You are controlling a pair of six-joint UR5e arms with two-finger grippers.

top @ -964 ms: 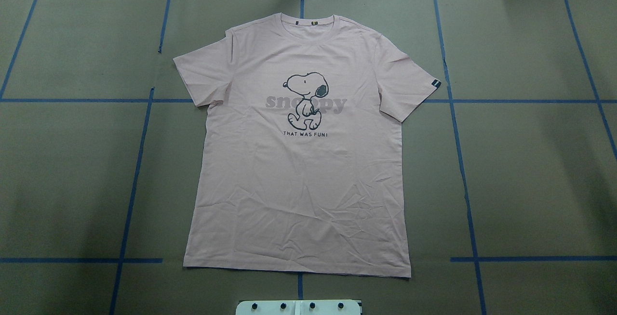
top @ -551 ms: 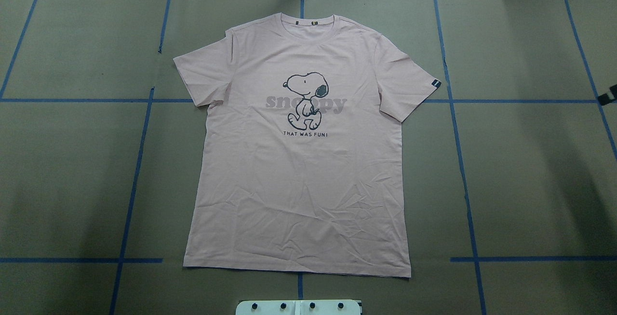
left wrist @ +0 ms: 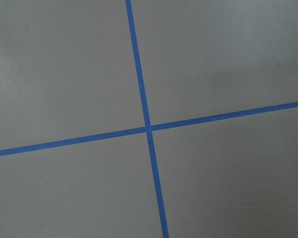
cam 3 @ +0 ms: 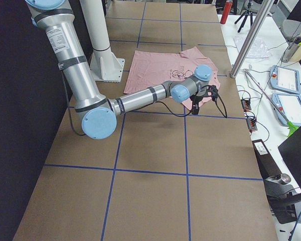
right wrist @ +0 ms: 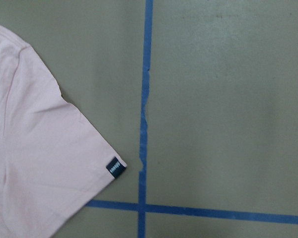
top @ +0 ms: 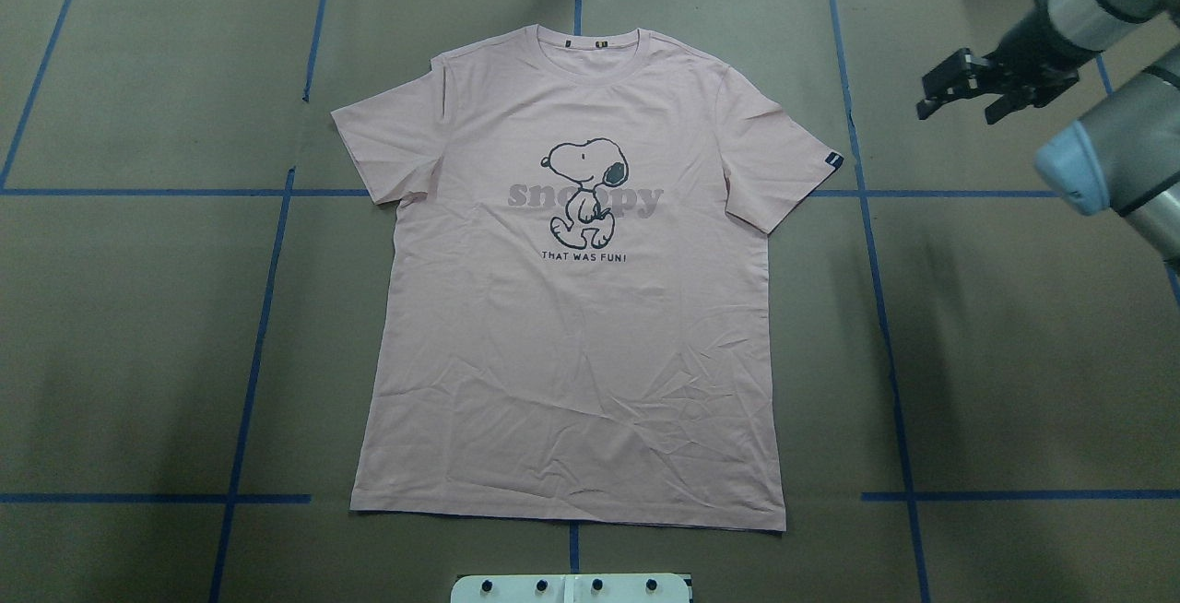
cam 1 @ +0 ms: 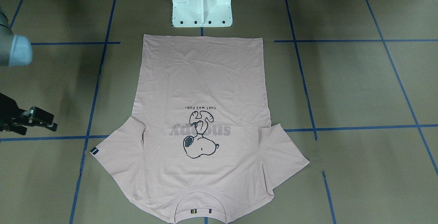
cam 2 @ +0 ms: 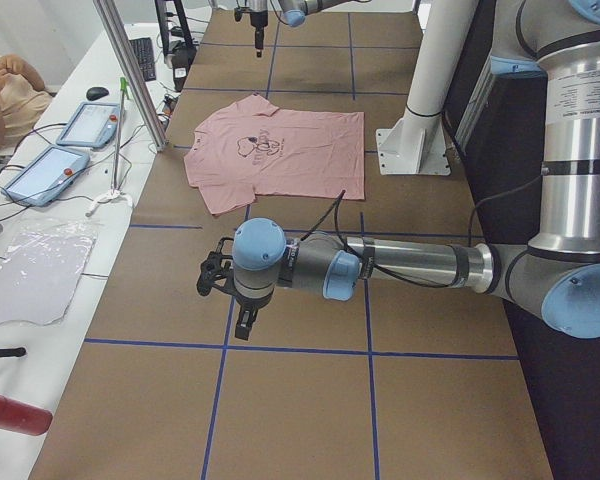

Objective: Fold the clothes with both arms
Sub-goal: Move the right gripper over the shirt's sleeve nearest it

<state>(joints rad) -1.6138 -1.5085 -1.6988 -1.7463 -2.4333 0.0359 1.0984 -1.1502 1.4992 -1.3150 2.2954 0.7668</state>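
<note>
The pale pink Snoopy T-shirt lies flat and face up mid-table, neck away from the robot base; it also shows in the front-facing view. My right gripper hovers to the right of the tagged sleeve, apart from it, jaws open and empty; it also shows at the front-facing view's left edge. The right wrist view shows that sleeve and its dark tag. My left gripper shows only in the exterior left view, away from the shirt; I cannot tell whether it is open.
Blue tape lines grid the brown table cover. The white pedestal base stands at the shirt's hem side. A metal pole and tablets stand along the operators' edge. The left wrist view shows only a tape cross.
My right arm has come into the overhead view from the right edge and moved up toward the tagged sleeve's side. The shirt has not moved.
</note>
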